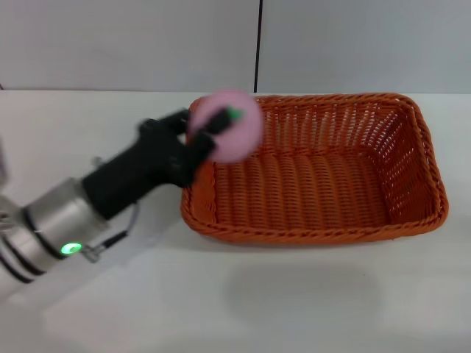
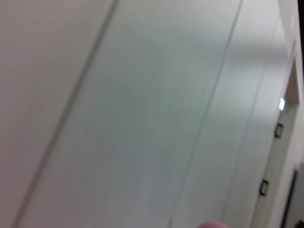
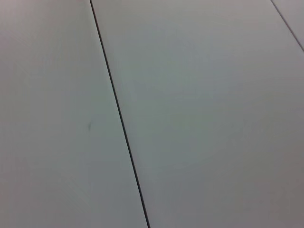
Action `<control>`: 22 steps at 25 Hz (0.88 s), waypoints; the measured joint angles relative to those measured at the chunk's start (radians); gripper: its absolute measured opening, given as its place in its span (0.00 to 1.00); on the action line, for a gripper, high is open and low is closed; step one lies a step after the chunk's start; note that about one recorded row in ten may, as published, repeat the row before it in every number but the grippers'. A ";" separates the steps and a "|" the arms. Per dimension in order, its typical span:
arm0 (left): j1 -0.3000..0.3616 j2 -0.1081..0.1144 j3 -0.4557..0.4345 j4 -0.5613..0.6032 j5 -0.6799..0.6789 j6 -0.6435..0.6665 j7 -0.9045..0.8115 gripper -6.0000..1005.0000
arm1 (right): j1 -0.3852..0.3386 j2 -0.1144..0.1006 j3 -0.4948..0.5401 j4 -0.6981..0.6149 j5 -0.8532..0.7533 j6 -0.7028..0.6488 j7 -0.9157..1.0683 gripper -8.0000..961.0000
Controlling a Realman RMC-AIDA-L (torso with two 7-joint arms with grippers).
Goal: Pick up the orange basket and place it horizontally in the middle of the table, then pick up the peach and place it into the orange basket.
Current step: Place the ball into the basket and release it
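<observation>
The orange basket (image 1: 324, 173) lies lengthwise across the middle of the white table (image 1: 294, 294), open side up. My left gripper (image 1: 213, 132) is starting to open on the pink peach (image 1: 229, 126) and holds it in the air over the basket's left rim. A green leaf mark shows on the peach beside a black finger. A sliver of the peach (image 2: 213, 224) shows at the edge of the left wrist view. The right gripper is out of view; its wrist camera shows only wall panels.
A pale wall with a dark vertical seam (image 1: 258, 44) runs behind the table. White tabletop stretches in front of the basket and to its left, under my left arm (image 1: 88, 206).
</observation>
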 joint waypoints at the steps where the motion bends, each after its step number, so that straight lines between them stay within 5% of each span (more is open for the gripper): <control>1: -0.008 0.000 0.000 -0.020 0.017 0.024 0.015 0.18 | 0.000 0.000 0.000 0.003 0.000 -0.004 0.000 0.44; 16: 0.011 -0.001 -0.011 -0.093 0.072 0.139 0.111 0.61 | 0.037 -0.003 0.000 0.002 -0.003 0.009 0.003 0.44; 22: 0.118 0.006 -0.171 -0.082 0.062 0.134 0.192 0.76 | 0.058 -0.006 -0.011 -0.039 -0.008 0.107 0.000 0.44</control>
